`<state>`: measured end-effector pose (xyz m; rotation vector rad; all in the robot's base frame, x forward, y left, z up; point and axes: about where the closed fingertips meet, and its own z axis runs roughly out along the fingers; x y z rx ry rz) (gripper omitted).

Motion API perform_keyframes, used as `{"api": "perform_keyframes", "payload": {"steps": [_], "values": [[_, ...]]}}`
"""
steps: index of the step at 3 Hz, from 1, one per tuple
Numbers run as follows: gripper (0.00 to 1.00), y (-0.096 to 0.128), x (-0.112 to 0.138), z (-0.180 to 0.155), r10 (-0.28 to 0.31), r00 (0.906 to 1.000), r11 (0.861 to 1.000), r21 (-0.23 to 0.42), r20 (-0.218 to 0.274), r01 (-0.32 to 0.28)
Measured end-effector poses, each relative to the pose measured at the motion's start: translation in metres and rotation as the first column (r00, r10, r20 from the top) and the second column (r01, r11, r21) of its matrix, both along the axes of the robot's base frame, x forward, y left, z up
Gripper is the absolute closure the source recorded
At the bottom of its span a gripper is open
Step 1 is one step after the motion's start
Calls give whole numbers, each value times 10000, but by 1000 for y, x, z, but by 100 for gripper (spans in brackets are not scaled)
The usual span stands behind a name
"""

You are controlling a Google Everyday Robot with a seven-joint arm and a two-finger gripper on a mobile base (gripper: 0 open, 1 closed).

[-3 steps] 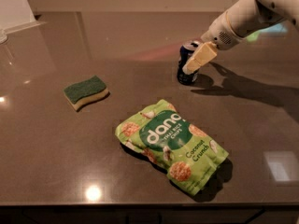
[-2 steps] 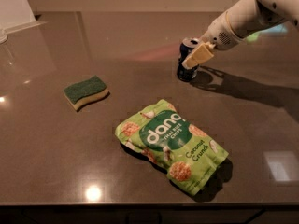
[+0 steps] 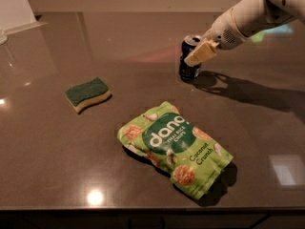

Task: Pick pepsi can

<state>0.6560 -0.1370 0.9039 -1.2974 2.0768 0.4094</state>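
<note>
Cans: 1. The pepsi can (image 3: 190, 71) is dark blue with a silver top and stands upright on the table (image 3: 52, 147), toward the far right.
Gripper: 1. The gripper (image 3: 196, 56) is at the can's upper part, on its right and front side, overlapping it in view.
Gripper opening: slightly open, and closing.
Hold on can: cannot tell. The can's base looks to sit on the tabletop, with shadow just beside it.
Arm: 1. The white arm (image 3: 248, 14) comes in from the top right corner and slopes down to the gripper.
Chip bags: 1. The green chip bag (image 3: 175, 147) lies flat, front centre, well apart from the can.
Sponges: 1. The sponge (image 3: 88, 93) has a green top and a yellow base. It sits left of centre, apart from both bag and can.
Table: dark and glossy, with light spots reflected near the front edge.
</note>
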Motion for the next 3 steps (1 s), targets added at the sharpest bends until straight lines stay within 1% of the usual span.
{"api": "perform_keyframes", "payload": {"steps": [1,2,3], "values": [[100,5,-4,19,194,9998,9997,128,100,-195],[100,10,-8,47,326,9992,9994,113,238,-328],[100,23,-19,95,673,9962,9977,-120,549,-667]]}}
